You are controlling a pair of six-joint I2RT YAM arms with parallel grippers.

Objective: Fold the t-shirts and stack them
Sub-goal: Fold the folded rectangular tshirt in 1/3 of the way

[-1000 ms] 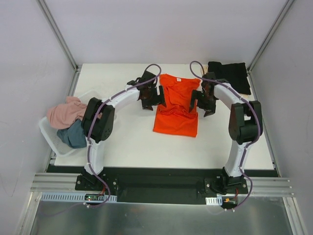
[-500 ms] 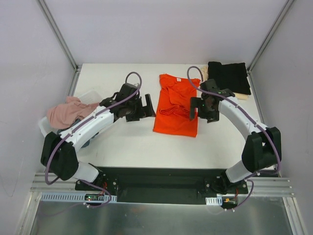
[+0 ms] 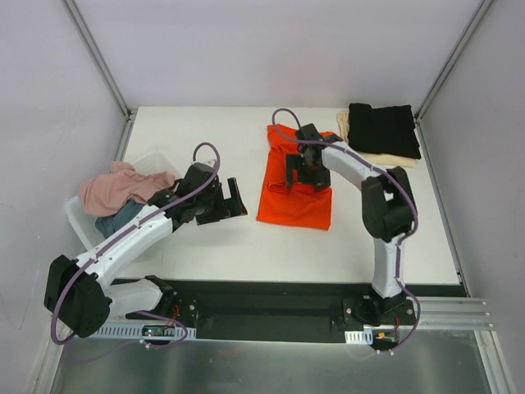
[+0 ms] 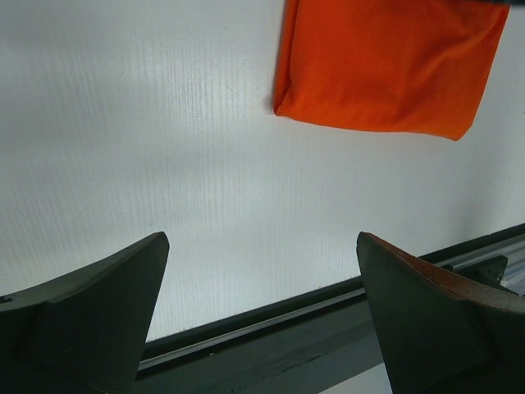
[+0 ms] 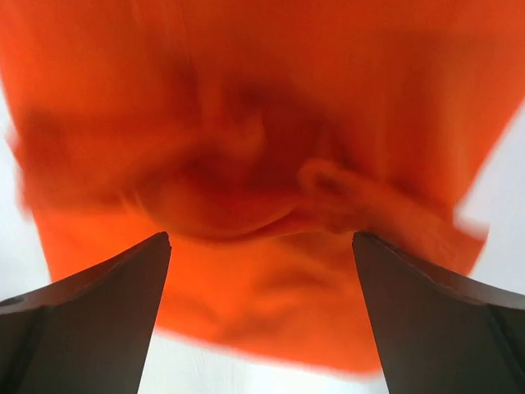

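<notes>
A bright orange-red t-shirt (image 3: 295, 199) lies partly folded and rumpled in the middle of the table. Directly over its upper half hovers my right gripper (image 3: 305, 179), open; in the right wrist view the orange shirt (image 5: 262, 123) fills the frame behind the empty gripper (image 5: 261, 238). To the shirt's left, my left gripper (image 3: 238, 201) is open over bare table, holding nothing. In the left wrist view the orange shirt (image 4: 385, 66) lies ahead, apart from the gripper (image 4: 261, 238). A folded black t-shirt (image 3: 383, 129) rests on a cream one (image 3: 385, 159) at the back right.
A white tub (image 3: 82, 226) at the left edge holds a dusty pink shirt (image 3: 115, 185) and a grey-blue one (image 3: 123, 217). The table's dark front edge (image 4: 271, 316) runs just below the left gripper's fingers. Grey walls enclose the table on three sides.
The left arm has drawn back from the orange shirt toward the near left. The right gripper has swung left onto the shirt's middle. Both sets of jaws have widened.
</notes>
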